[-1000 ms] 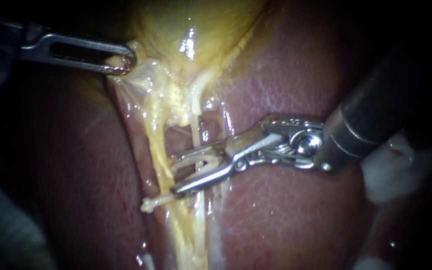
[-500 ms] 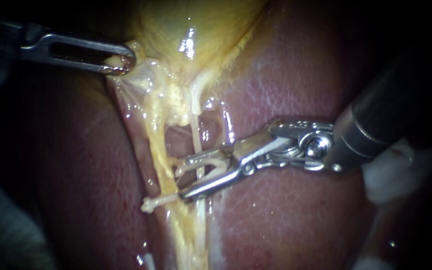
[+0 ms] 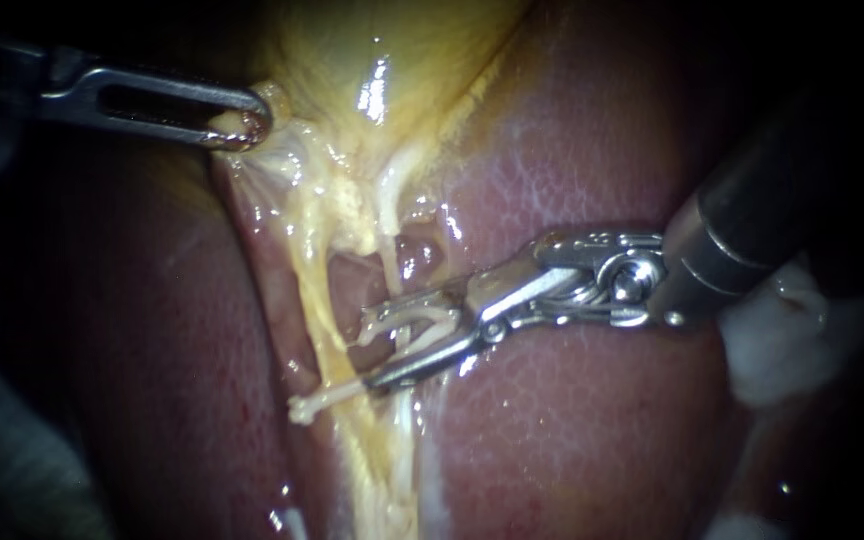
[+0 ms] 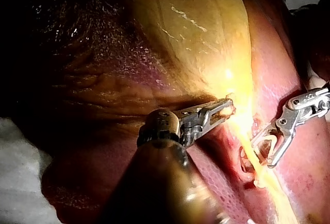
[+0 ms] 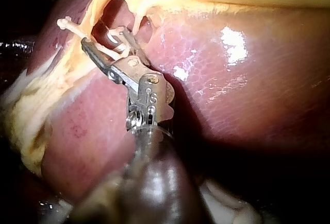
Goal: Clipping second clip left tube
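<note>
Around: the liver fills the lower and right of the frame, the gallbladder sits at upper centre, and white gauze lies at the right edge beside my right shaft.
In the way: a yellow strand runs down the centre-left, just left of the jaws. Another clip lies across it at lower centre, touching the tip of my lower jaw.
Tube: the thin, pale tube is at mid-frame, running down from the gallbladder into the gap of my right jaws.
Right instrument: it comes in from the right. Its jaws are partly closed and hold a white clip from both sides, and the clip's legs straddle the tube.
Left instrument: it is at the upper left of the frame, with its jaws clamped together on a fold at the gallbladder's lower edge, which looks taut.
Right wrist view: the clip's legs show white between the jaws, against the tube.
</note>
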You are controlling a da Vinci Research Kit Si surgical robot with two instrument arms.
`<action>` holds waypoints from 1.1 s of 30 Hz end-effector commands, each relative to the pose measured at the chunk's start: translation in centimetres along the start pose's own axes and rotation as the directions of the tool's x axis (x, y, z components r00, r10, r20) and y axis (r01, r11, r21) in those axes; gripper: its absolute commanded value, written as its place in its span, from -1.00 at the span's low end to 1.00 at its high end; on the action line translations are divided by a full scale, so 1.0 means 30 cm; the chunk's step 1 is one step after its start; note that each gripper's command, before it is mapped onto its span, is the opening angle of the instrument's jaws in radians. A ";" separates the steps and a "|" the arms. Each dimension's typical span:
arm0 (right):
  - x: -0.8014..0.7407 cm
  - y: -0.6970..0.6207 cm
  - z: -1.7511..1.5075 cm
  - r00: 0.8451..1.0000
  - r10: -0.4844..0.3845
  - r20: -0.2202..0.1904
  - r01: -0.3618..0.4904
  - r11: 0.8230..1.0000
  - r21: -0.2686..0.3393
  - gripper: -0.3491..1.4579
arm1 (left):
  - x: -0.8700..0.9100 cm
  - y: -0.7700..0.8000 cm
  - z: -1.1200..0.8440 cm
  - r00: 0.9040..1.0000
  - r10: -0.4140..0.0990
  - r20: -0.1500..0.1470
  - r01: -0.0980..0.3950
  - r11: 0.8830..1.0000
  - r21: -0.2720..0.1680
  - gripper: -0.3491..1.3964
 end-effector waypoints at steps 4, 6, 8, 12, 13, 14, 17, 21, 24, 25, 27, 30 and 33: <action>0.0001 -0.0017 -0.001 1.000 0.007 -0.005 -0.007 1.000 0.015 -0.07 | 0.0000 -0.0001 -0.0002 1.000 0.000 0.000 0.000 1.000 0.000 -1.00; 0.0002 -0.0026 0.000 1.000 0.008 -0.016 -0.007 1.000 0.026 -0.07 | 0.0000 -0.0001 -0.0002 1.000 0.000 -0.002 0.000 1.000 0.002 -1.00; 0.0004 -0.0035 0.000 1.000 0.008 -0.022 -0.007 0.999 0.041 -0.07 | 0.0000 -0.0001 -0.0002 1.000 0.000 -0.002 0.000 1.000 0.002 -1.00; 0.0007 -0.0057 0.002 1.000 0.008 -0.029 -0.006 0.998 0.065 -0.07 | 0.0000 -0.0001 -0.0002 1.000 0.000 -0.002 0.000 1.000 0.002 -1.00; 0.0010 -0.0062 0.002 0.999 0.009 -0.034 -0.006 0.998 0.068 -0.07 | 0.0000 -0.0001 -0.0002 1.000 0.000 -0.002 0.000 1.000 0.002 -1.00; 0.0013 -0.0064 0.003 0.999 0.009 -0.037 -0.007 0.998 0.069 -0.07 | 0.0000 -0.0001 -0.0002 1.000 0.000 -0.002 0.000 1.000 0.002 -1.00; 0.0021 -0.0068 0.005 0.999 0.010 -0.044 -0.007 0.997 0.075 -0.07 | 0.0000 -0.0001 -0.0002 1.000 0.000 -0.002 0.000 1.000 0.002 -1.00; 0.0025 -0.0081 0.006 0.998 0.012 -0.066 -0.006 0.995 0.102 -0.07 | 0.0000 -0.0001 -0.0002 1.000 0.000 -0.002 0.000 1.000 0.002 -1.00; 0.0032 -0.0093 0.006 0.996 0.015 -0.084 -0.005 0.993 0.120 -0.07 | 0.0000 -0.0001 -0.0002 1.000 0.000 -0.002 0.000 1.000 0.002 -1.00; 0.0035 -0.0095 0.007 0.996 0.016 -0.087 -0.005 0.992 0.126 -0.07 | 0.0000 -0.0001 -0.0002 1.000 0.000 -0.002 0.000 1.000 0.002 -1.00; 0.0042 -0.0101 0.007 0.995 0.018 -0.099 -0.005 0.991 0.136 -0.07 | 0.0000 -0.0001 -0.0002 1.000 0.000 -0.002 0.000 1.000 0.002 -1.00; 0.0051 -0.0113 0.007 0.993 0.022 -0.114 -0.003 0.987 0.160 -0.07 | 0.0000 -0.0001 -0.0002 1.000 0.000 -0.002 0.000 1.000 0.002 -1.00; 0.0063 -0.0123 0.006 0.992 0.025 -0.123 -0.004 0.985 0.170 -0.07 | 0.0000 -0.0001 -0.0002 1.000 0.000 -0.002 0.000 1.000 0.002 -1.00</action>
